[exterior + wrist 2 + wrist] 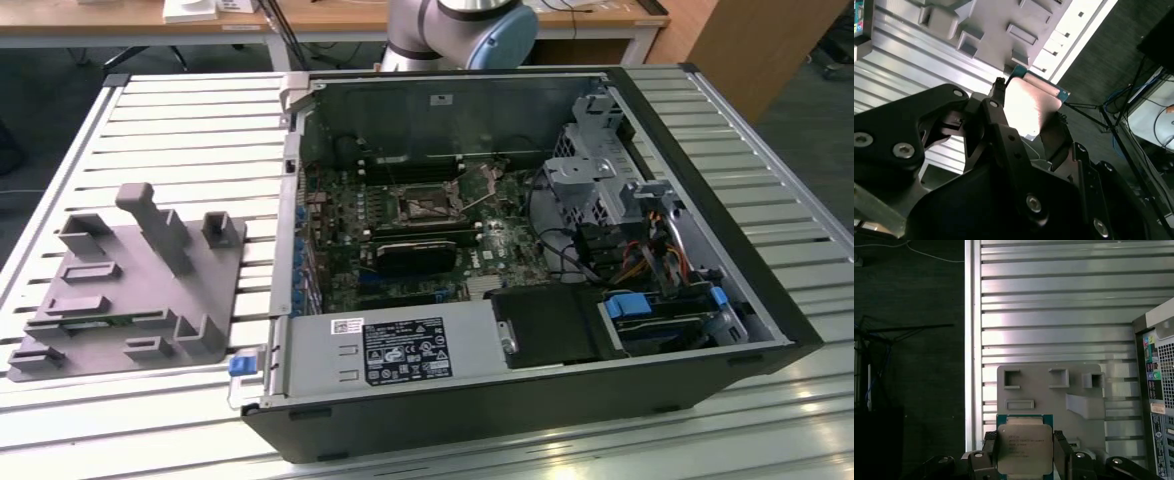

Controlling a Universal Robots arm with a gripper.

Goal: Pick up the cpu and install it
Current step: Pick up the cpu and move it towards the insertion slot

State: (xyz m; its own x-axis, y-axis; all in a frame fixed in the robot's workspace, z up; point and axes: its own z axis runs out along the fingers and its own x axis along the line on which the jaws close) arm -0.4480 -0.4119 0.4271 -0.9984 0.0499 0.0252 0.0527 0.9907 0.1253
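The cpu (1024, 446), a flat square chip with a shiny metal top and a thin green edge, sits between the two black fingers (989, 456) of my gripper (1025, 460). The gripper is shut on it by two opposite sides. The second wrist view has the same cpu (1030, 105) clamped in the gripper (1028, 114), held in the air above the slatted table. Below it lies the grey plastic fixture (1051, 390). Inside the open computer case, the motherboard socket (430, 206) sits with its metal frame around it.
The open computer case (521, 250) lies on the slatted metal table (174, 100), with the power supply (387, 350), drive cage and cables inside. The grey fixture (134, 280) with upright posts stands at the exterior view's left. The arm's base (461, 30) rises behind the case.
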